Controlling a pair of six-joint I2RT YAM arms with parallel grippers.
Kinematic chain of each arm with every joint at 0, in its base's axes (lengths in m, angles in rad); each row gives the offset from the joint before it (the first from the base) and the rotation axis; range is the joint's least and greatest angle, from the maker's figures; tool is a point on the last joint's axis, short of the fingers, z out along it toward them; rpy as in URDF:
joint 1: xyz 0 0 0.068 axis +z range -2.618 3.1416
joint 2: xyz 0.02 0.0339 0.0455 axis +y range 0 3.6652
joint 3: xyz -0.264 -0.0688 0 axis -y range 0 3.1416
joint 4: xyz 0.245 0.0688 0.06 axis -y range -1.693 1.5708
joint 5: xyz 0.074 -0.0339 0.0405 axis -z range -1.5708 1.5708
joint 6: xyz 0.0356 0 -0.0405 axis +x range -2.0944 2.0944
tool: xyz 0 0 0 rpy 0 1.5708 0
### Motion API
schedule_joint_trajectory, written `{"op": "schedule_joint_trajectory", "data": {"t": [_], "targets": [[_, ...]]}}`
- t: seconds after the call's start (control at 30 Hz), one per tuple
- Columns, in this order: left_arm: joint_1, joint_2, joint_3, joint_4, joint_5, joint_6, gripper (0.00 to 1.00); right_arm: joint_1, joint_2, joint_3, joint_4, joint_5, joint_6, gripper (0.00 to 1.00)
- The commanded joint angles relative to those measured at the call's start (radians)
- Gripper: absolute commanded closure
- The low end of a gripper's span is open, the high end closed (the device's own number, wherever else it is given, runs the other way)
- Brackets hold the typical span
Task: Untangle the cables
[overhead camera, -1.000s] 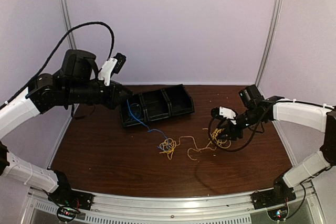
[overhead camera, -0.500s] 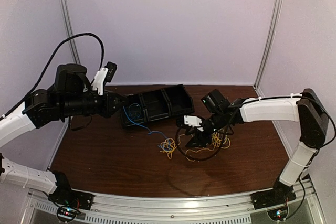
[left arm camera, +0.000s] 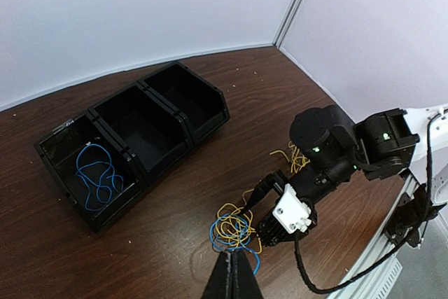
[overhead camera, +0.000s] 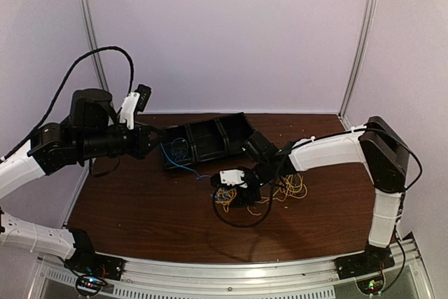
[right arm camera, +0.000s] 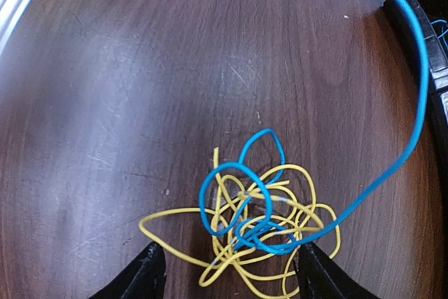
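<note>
The left jaws are clenched shut above the counter [overhead camera: 140,208], near a black tray [left arm camera: 203,129] whose left bin holds a blue cable [left arm camera: 94,176], while to the right the right jaws stand released astride the yellow-and-blue tangle of cables [right arm camera: 259,222] lying on the counter, a yellow bundle [overhead camera: 294,187] beyond.

A knot of yellow and blue cables [right arm camera: 255,225] lies on the dark wood-grain desk [right arm camera: 140,68], framed by the right gripper [right arm camera: 231,274]. The gripper's two black fingers [right arm camera: 140,278] stand spread, one on either side of the bundle, and neither visibly clamps it. Yellow loops fan out around a tighter blue coil at the centre. One long blue strand [right arm camera: 413,145] leaves the knot and arcs up the right side of the view, past the rim of a black bin [right arm camera: 430,54] at the upper right corner.
</note>
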Motion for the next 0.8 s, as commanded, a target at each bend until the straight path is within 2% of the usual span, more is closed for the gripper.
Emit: {"op": "schedule_joint_trajectory", "data": {"t": [0.0,0.27,0.33,0.47,0.53,0.63,0.77], "targets": [[-0.002,-0.017,0.011,0.031,-0.025,0.015,1.0,0.001,0.062,0.048,-0.004,0.036,-0.026,0.35],[-0.002,-0.05,0.024,-0.014,-0.065,0.019,1.0,0.001,0.108,0.04,0.002,0.05,-0.039,0.37],[-0.002,-0.058,0.024,-0.02,-0.076,0.019,1.0,0.0,0.119,0.039,-0.001,0.04,-0.034,0.47],[-0.002,-0.059,0.04,-0.033,-0.096,0.029,1.0,-0.002,0.116,0.024,0.0,0.026,-0.023,0.82],[-0.002,-0.05,0.065,-0.054,-0.117,0.044,1.0,-0.006,0.103,0.004,0.008,0.029,-0.012,0.92],[-0.002,-0.036,0.14,-0.11,-0.177,0.072,1.0,-0.04,0.072,-0.04,0.004,0.031,-0.009,0.99],[-0.002,-0.028,0.314,-0.217,-0.331,0.119,1.0,-0.116,0.005,-0.078,-0.055,0.014,-0.017,1.0]]}}
